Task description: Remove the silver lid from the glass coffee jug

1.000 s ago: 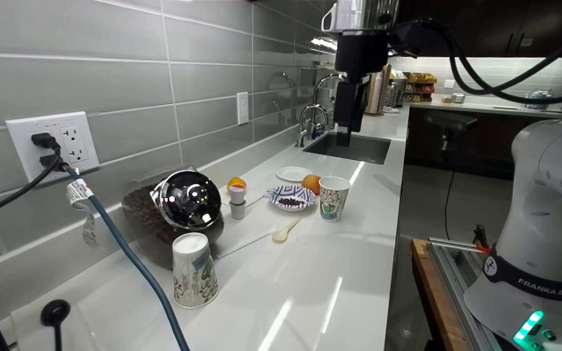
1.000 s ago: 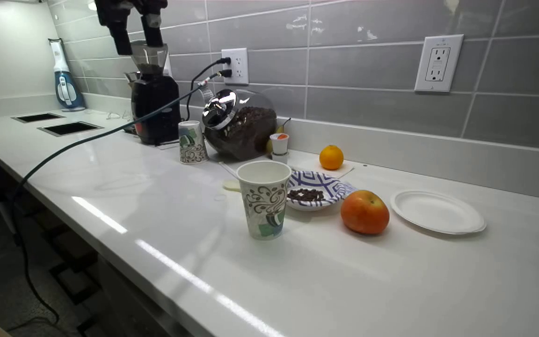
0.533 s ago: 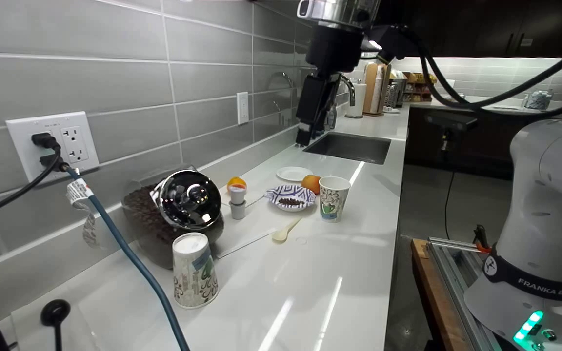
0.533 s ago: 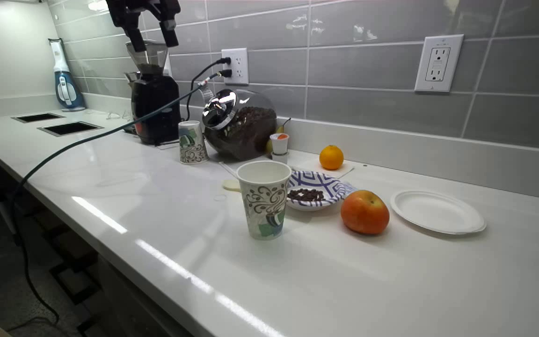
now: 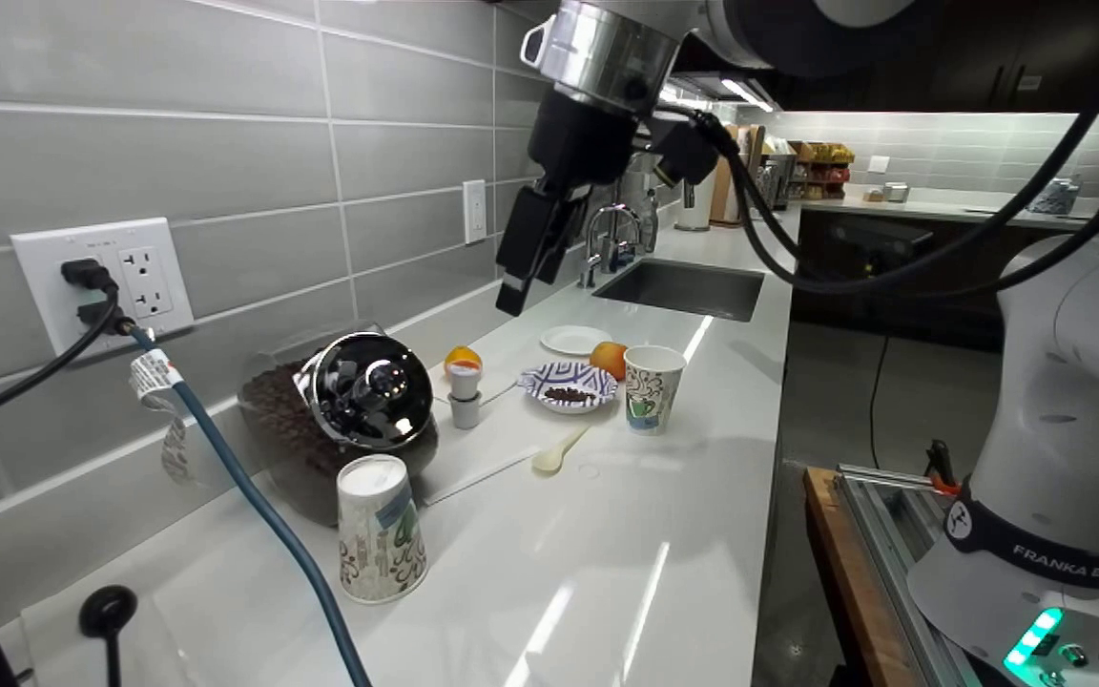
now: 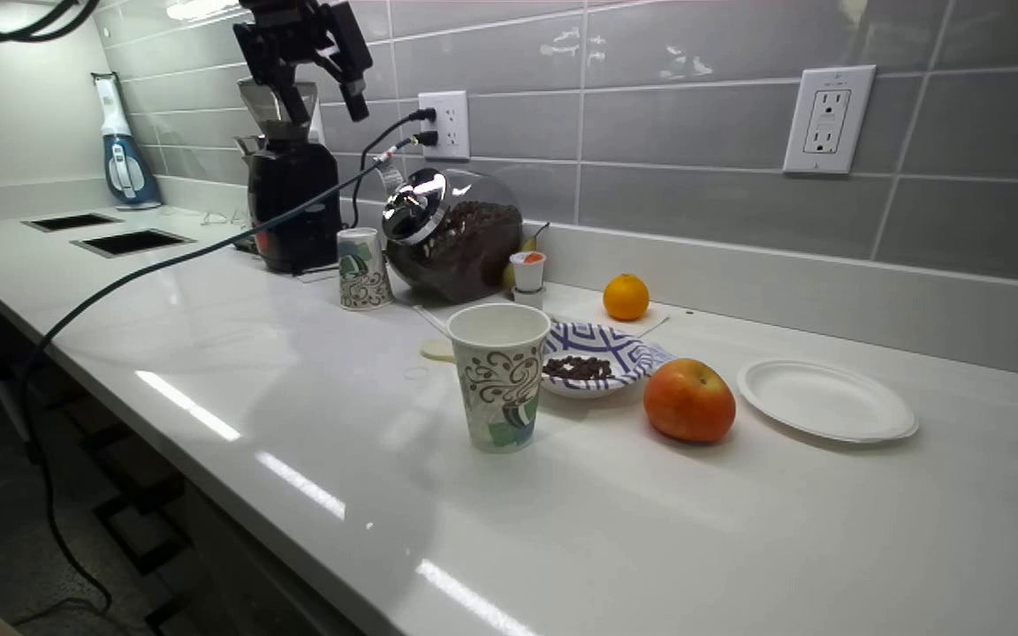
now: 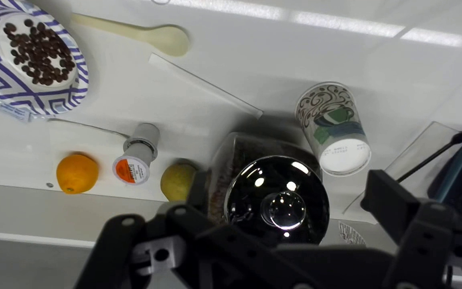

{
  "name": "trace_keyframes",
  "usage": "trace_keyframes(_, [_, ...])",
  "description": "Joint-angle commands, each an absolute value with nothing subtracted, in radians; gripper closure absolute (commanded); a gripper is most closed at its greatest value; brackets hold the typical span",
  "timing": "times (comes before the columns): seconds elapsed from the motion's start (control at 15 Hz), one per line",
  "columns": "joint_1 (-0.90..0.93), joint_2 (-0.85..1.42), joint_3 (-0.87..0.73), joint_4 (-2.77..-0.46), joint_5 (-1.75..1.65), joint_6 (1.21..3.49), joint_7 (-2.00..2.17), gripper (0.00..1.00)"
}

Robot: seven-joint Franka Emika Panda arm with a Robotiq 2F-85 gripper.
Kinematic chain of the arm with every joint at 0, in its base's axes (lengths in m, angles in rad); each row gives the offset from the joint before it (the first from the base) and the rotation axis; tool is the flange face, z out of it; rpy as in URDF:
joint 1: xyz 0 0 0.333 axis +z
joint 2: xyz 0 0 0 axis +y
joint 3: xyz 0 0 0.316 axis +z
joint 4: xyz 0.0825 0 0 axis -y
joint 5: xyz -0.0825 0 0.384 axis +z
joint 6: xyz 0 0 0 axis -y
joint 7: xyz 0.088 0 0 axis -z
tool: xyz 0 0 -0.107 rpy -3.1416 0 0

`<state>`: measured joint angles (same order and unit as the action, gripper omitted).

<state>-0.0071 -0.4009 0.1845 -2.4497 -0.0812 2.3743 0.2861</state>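
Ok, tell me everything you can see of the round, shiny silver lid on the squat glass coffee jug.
The round, mirror-shiny silver lid, seemingly metal, has a rounded knob at its centre and shows bright reflections. It caps the squat, dark-looking glass coffee jug, tilted rather than level, knob outward. The black fingers are spread, higher up and apart from it.

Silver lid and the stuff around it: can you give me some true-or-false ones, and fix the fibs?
1. The silver lid sits on the glass coffee jug. True.
2. The gripper is closed on the silver lid. False: the gripper is open and apart from it.
3. Dark beans lie in the patterned bowl. True.
4. The paper cup beside the glass coffee jug stands mouth up. False: that paper cup is upside down.
5. The pale spoon lies in the patterned bowl. False: the pale spoon is on the counter.
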Motion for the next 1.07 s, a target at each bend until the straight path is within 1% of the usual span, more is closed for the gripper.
trace_keyframes(0.0, [-0.011, -0.286, 0.197, -2.381, -0.120, 2.441, 0.325, 0.00])
trace_keyframes(0.4, [-0.007, -0.147, 0.196, -2.298, -0.176, 2.527, 0.396, 0.00])
trace_keyframes(0.8, [0.013, -0.031, 0.192, -2.240, -0.253, 2.622, 0.582, 0.00])
trace_keyframes(1.0, [0.028, 0.011, 0.174, -2.215, -0.325, 2.633, 0.672, 0.00])
